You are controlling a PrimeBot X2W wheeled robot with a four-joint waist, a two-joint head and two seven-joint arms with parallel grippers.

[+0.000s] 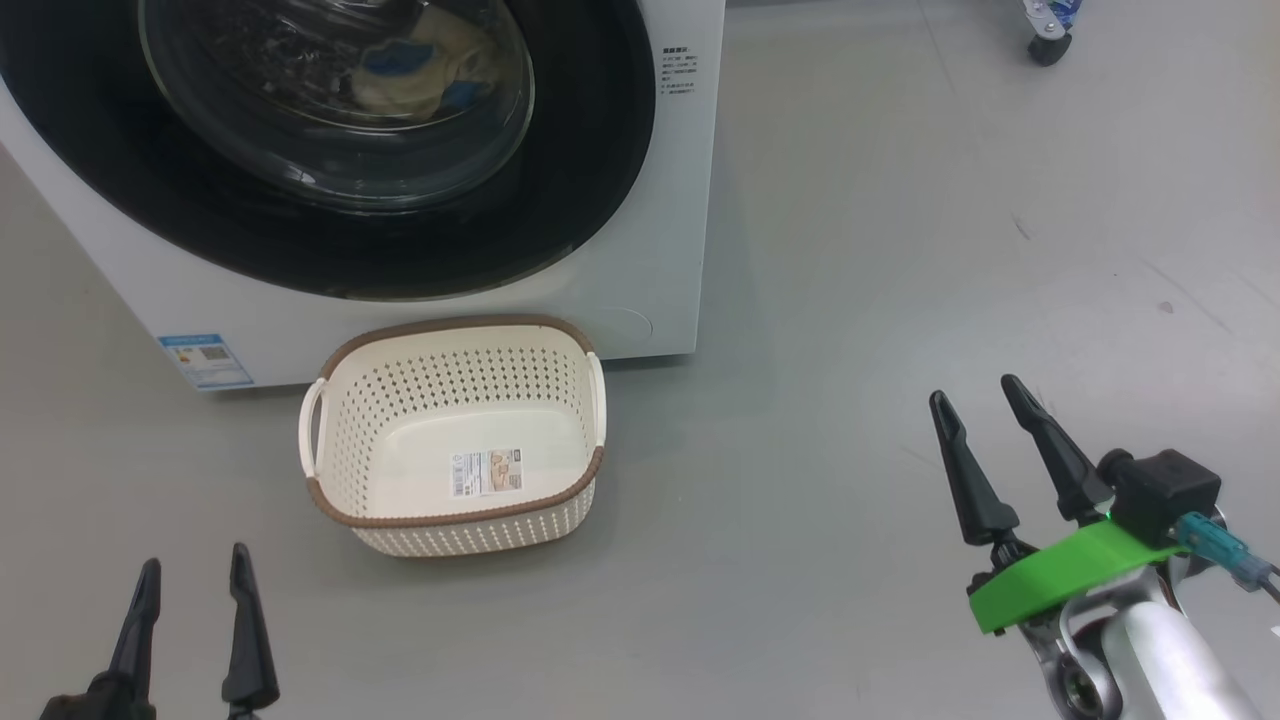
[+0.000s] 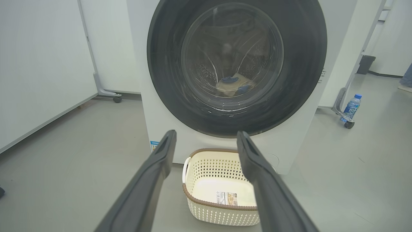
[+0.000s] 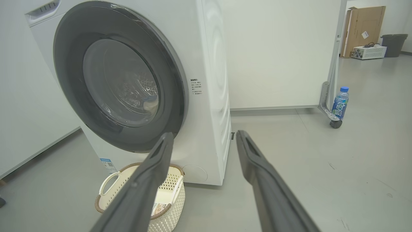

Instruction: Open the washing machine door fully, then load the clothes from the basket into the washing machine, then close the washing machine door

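Note:
The washing machine [image 1: 660, 220] [image 2: 299, 141] [image 3: 209, 96] stands on the floor with its door [image 1: 560, 200] [image 2: 296, 64] [image 3: 70, 80] shut flat against the front. Through the glass, the cream-yellow and blue clothes [image 1: 420, 70] [image 2: 233, 85] lie inside the drum. The basket [image 1: 340, 470] [image 2: 219, 206] [image 3: 175, 193] sits on the floor just in front of the machine, with just a label sticker on its base. My left gripper [image 1: 195, 565] [image 2: 206, 137] is open, low at the near left. My right gripper [image 1: 975, 390] [image 3: 202, 137] is open at the right, well clear of the basket.
A water bottle [image 2: 352, 104] [image 3: 340, 103] stands on the wheeled foot of a white partition to the right of the machine. White panels flank the machine. A cardboard box [image 3: 363, 29] and a dark bin [image 3: 394, 45] sit far back right. Grey floor lies open to the right.

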